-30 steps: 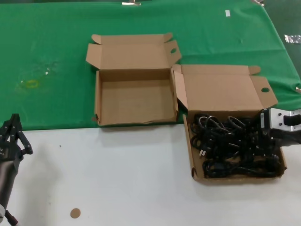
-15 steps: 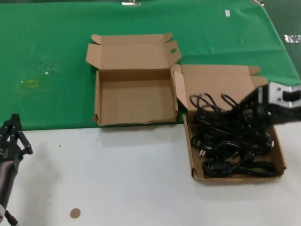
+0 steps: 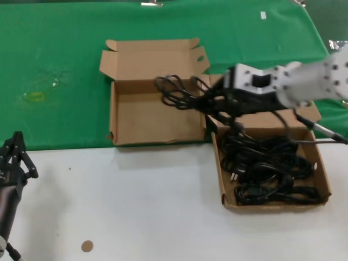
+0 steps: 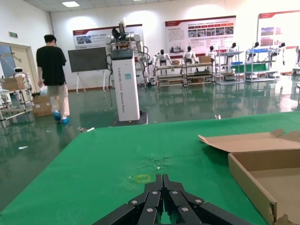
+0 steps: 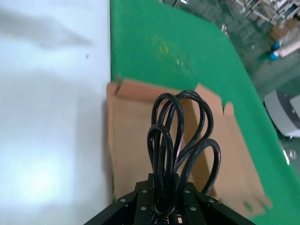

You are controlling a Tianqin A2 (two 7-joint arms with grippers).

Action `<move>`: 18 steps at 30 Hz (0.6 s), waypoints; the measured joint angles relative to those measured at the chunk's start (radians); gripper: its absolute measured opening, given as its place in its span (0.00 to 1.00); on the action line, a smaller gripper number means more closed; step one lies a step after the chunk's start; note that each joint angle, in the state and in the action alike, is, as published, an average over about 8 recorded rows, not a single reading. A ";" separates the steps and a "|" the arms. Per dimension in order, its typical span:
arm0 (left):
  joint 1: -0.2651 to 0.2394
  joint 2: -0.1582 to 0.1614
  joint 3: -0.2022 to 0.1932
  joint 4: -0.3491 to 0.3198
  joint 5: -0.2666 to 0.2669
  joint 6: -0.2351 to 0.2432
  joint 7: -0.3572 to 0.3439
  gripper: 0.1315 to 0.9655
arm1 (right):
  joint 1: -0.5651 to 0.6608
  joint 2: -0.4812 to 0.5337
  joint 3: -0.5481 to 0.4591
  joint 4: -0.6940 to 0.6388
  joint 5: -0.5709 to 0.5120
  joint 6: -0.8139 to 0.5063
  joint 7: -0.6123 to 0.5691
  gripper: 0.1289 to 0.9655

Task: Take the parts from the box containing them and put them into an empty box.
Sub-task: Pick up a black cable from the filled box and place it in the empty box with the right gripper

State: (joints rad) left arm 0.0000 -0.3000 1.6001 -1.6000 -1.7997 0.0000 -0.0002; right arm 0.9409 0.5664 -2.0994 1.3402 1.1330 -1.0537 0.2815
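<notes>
My right gripper (image 3: 211, 101) is shut on a coiled black power cord (image 3: 175, 88), one of the parts. It holds the cord in the air over the right side of the empty box (image 3: 147, 117). In the right wrist view the cord's loops (image 5: 180, 131) stick out past the gripper (image 5: 166, 190), above that box's floor (image 5: 133, 145). A strand trails back into the box containing them (image 3: 219, 174), where several more cords (image 3: 266, 168) lie tangled. My left gripper (image 3: 15, 155) waits shut at the near left edge, its closed fingers (image 4: 156, 183) empty above the white table.
Both boxes sit side by side with lids folded back. They straddle the edge between the green cloth (image 3: 60, 49) and the white table (image 3: 136, 206). A small brown disc (image 3: 87, 246) lies near the front. A yellow mark (image 3: 35, 97) is on the cloth.
My right gripper has risen out of the right box with a cord bundle and swung left. It now hangs over the empty box; the left arm has not moved.
</notes>
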 joint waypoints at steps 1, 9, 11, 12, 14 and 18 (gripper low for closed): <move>0.000 0.000 0.000 0.000 0.000 0.000 0.000 0.02 | 0.008 -0.021 -0.008 -0.008 -0.011 0.006 0.005 0.10; 0.000 0.000 0.000 0.000 0.000 0.000 0.000 0.02 | 0.064 -0.172 -0.056 -0.096 -0.088 0.055 0.029 0.10; 0.000 0.000 0.000 0.000 0.000 0.000 0.000 0.02 | 0.077 -0.206 -0.066 -0.127 -0.103 0.069 0.028 0.10; 0.000 0.000 0.000 0.000 0.000 0.000 0.000 0.02 | 0.084 -0.222 -0.070 -0.144 -0.110 0.078 0.027 0.10; 0.000 0.000 0.000 0.000 0.000 0.000 0.000 0.02 | 0.097 -0.253 -0.077 -0.181 -0.124 0.095 0.022 0.10; 0.000 0.000 0.000 0.000 0.000 0.000 0.000 0.02 | 0.122 -0.303 -0.088 -0.260 -0.146 0.133 0.004 0.10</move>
State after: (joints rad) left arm 0.0000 -0.3000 1.6000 -1.6000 -1.7997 0.0000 -0.0002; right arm 1.0629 0.2637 -2.1873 1.0803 0.9868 -0.9209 0.2852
